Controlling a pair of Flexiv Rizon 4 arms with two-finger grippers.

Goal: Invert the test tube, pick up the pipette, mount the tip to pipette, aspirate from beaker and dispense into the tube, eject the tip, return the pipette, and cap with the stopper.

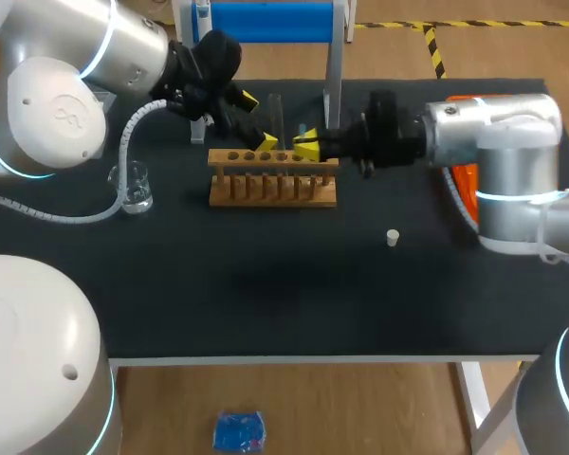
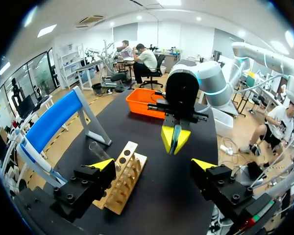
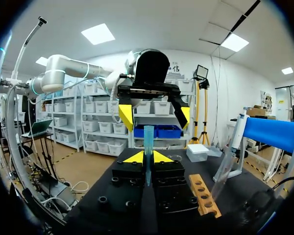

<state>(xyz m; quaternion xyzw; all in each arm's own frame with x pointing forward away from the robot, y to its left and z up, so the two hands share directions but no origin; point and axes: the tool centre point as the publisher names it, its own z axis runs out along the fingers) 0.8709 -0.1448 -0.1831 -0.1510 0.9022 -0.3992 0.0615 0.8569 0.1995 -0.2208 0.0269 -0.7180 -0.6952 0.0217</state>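
Note:
In the right wrist view my right gripper (image 3: 147, 157) is shut on a slim blue pipette tip held upright above the black table. Directly opposite, my left gripper (image 3: 154, 115) stands open, one yellow tip on each side of the pipette tip's top and clear of it. In the head view both grippers meet just behind the wooden rack (image 1: 273, 178): the left gripper (image 1: 257, 120) open, the right gripper (image 1: 306, 144) shut. The left wrist view shows its own gripper (image 2: 154, 166) open, facing the right gripper (image 2: 175, 139). The small white stopper (image 1: 393, 238) lies right of the rack.
A glass beaker (image 1: 135, 187) stands left of the rack. The clear test tube (image 1: 275, 112) stands upright in the rack. The blue stand (image 1: 270, 21) is at the table's back. An orange tray (image 1: 462, 180) lies under the right arm.

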